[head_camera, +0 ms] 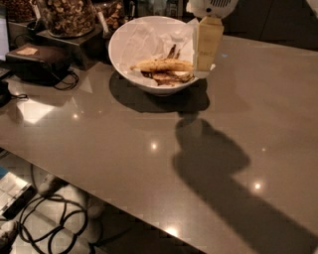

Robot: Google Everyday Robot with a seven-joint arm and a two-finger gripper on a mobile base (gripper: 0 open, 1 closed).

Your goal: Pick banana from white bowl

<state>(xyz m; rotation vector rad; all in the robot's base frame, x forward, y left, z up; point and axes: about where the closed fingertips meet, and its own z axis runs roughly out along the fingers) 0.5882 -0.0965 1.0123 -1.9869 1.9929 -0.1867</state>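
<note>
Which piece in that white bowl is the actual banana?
The long pale-yellow speckled banana lying on top, right end beside the gripper at the white bowl's right rim; the scraps beneath are dark brown, shrivelled.
</note>
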